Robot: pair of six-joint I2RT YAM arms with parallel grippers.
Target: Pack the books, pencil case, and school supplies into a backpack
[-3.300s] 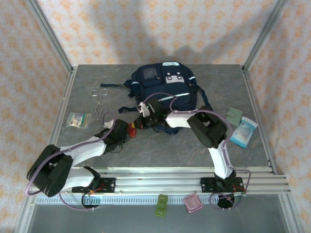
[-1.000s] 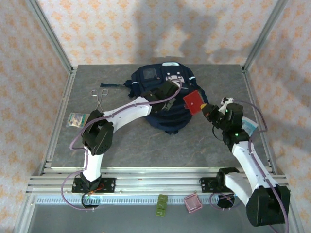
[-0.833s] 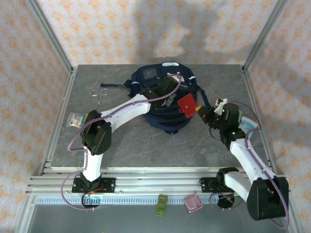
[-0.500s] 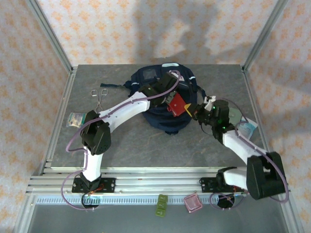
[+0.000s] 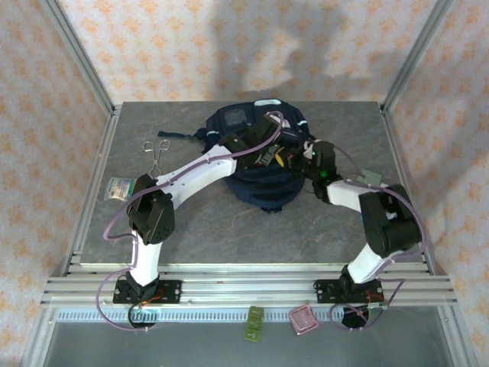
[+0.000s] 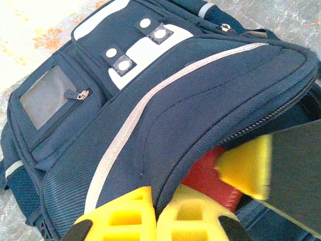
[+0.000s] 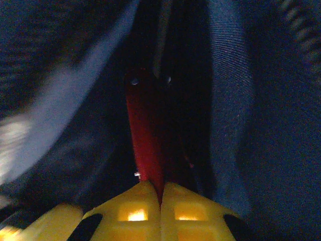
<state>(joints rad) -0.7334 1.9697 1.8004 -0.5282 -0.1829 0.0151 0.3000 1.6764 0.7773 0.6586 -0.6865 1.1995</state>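
Navy backpack (image 5: pixel 256 126) lies mid-table toward back. L gripper (image 6: pixel 155 213) jaws pinch its upper fabric lip, holding mouth agape. R gripper (image 7: pixel 161 193) jaws clamp edge of flat red square item (image 7: pixel 145 130), already inside mouth. Item prob. thin, stiff, light: edge pinch suits. Fabric soft, floppy.

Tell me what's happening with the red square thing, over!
Left gripper shut on backpack flap, holding it open. Right gripper shut on red square thing, inside the opening. Nothing seen in the way.
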